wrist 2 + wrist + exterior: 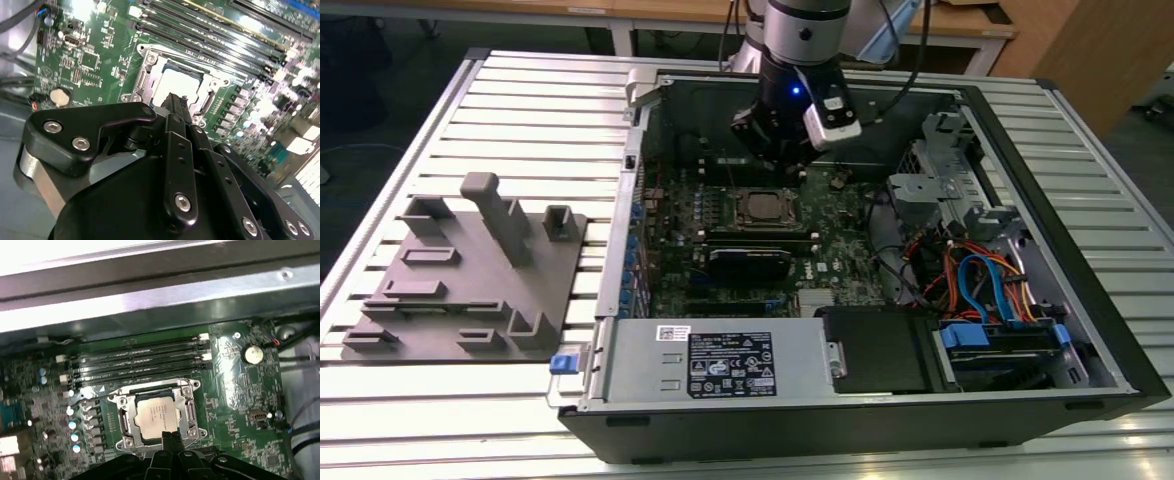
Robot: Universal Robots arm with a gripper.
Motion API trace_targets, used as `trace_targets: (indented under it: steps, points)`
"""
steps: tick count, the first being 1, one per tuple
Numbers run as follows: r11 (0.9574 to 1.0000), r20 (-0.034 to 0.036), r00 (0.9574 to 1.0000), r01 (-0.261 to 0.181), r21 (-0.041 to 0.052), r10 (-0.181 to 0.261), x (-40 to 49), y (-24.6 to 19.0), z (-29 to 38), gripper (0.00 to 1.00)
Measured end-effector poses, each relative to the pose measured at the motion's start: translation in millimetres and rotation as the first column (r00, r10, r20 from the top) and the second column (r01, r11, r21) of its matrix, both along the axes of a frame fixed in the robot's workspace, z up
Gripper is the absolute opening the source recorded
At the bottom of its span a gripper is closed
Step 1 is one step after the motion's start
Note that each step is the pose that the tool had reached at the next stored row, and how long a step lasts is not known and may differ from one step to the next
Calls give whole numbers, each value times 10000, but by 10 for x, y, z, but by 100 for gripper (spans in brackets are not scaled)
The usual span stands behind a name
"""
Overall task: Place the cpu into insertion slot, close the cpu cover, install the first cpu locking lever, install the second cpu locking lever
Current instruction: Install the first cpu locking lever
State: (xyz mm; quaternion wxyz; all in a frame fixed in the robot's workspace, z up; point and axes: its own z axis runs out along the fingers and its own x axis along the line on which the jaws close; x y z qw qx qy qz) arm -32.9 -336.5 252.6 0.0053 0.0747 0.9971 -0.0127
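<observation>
The cpu is seated in the slot, with the cover laid flat around it. The fingers are pressed together, nothing is held, and they are positioned just over the slot's edge.

Silver-grey arm, small blue light, black screw-studded end effector

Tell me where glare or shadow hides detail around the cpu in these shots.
In the second wrist view, glare whitens the cpu top and streaks the memory slots; in the first wrist view the cpu is evenly lit while the metal case edge shines pale; in the exterior view the motherboard lies in dim shade.
</observation>
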Motion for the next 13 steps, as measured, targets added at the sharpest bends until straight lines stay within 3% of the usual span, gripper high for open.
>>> trace_targets:
  steps: [5,11,13]
  points:
    - [9958,0,9958,-912,0,912,0,0,-1,10]
    - [9823,0,9823,-1875,1,1875,0,0,-3,10]
    - [9803,0,9803,-1976,0,1976,-5,0,-3,10]
